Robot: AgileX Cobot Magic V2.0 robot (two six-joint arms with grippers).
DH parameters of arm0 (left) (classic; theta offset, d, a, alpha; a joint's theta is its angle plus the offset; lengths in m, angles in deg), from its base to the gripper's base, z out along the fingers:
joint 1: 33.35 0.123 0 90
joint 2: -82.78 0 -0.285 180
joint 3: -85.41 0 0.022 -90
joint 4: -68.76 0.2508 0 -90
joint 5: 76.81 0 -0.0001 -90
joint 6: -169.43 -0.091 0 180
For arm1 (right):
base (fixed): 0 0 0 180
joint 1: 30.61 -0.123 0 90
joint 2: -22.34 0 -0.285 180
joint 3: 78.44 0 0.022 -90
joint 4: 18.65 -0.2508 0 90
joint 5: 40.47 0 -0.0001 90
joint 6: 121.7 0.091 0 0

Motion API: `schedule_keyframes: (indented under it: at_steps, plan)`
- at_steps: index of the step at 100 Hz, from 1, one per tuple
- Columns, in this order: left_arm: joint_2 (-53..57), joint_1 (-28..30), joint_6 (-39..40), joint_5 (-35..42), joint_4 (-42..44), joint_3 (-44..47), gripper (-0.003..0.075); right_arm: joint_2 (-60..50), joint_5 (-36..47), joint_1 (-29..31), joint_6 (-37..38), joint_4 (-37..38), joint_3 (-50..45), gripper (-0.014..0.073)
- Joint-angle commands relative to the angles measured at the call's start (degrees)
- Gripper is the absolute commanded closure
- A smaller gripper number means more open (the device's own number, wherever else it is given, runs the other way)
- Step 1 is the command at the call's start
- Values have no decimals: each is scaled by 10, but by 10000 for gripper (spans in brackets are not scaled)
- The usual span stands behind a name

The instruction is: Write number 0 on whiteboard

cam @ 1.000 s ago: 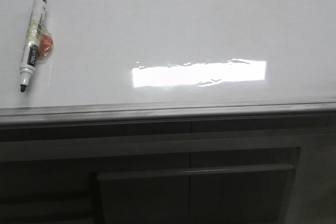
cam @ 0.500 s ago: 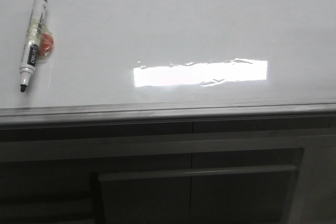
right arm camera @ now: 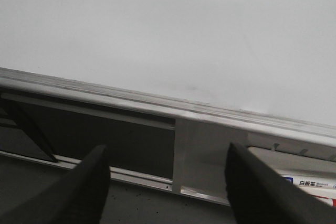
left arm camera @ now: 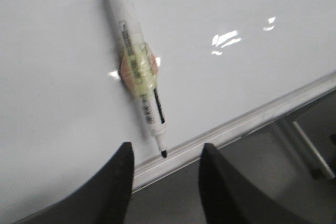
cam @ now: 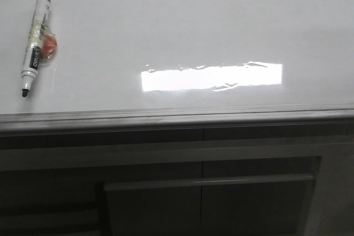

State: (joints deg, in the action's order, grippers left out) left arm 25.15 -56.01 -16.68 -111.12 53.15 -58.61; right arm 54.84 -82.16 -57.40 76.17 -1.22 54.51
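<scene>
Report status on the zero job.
Both pincers open, empty: left pincer, right pincer. Whiteboard blank, no zero yet. Marker lies uncapped, far left. Nothing blocking.

The marker [cam: 35, 41] carries a dark printed label, too blurred to read; a box below the rail also bears text.

Marker [cam: 34, 41] on whiteboard [cam: 193, 20], far left, tip toward rail [cam: 177, 117].
</scene>
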Motion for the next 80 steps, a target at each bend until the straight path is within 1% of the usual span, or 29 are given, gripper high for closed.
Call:
schedule_keyframes:
  at_steps: [1, 26, 50, 68, 80]
  plan:
    - [-19, -7, 11, 69, -42, -20, 336, 8, 34, -2, -6, 12, 21, 171]
    - [-92, -7, 15, 100, -92, -20, 344, 8, 34, -2, -6, 12, 21, 171]
    - [-120, -7, 15, 116, -92, -20, 344, 8, 29, -2, -6, 12, 21, 171]
    - [-127, -7, 15, 165, -92, -20, 344, 8, 26, -2, -6, 12, 21, 171]
    - [-151, -7, 15, 171, -92, -20, 344, 8, 26, -2, -6, 12, 21, 172]
